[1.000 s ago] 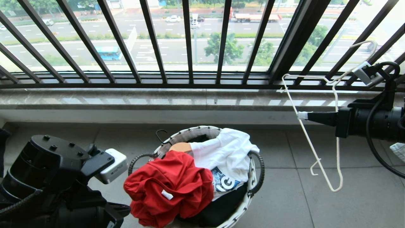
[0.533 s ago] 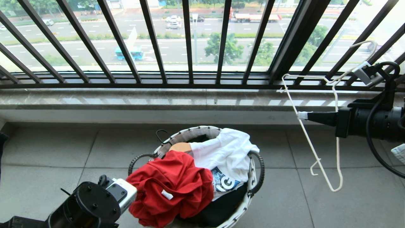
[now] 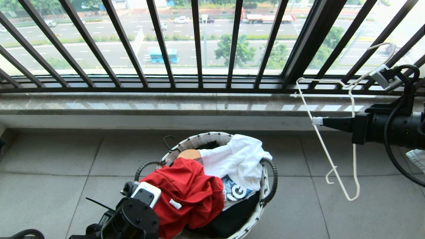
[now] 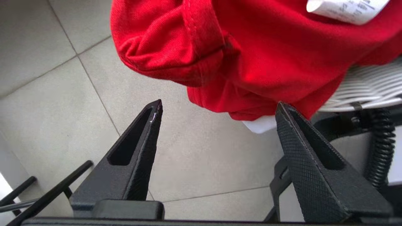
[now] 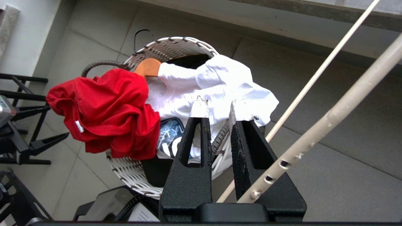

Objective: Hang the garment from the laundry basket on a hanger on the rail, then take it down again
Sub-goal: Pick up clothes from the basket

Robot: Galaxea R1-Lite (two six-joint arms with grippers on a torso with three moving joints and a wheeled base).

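Red short-sleeved T-shirt (image 3: 186,196), crumpled, drapes over the near-left rim of the small round woven laundry basket (image 3: 262,199) on the grey tiled floor (image 3: 49,166). Left gripper (image 4: 218,108) sits just below its hanging fold, fingers spread wide, holding nothing. Right gripper (image 3: 317,120), well apart, has its fingers clamped on the thin off-white wire hanger (image 3: 332,159).

We lose the black T-shirt (image 3: 229,219) mostly under the garment (image 3: 189,196); the laundry basket (image 3: 199,137) rim runs off-frame.
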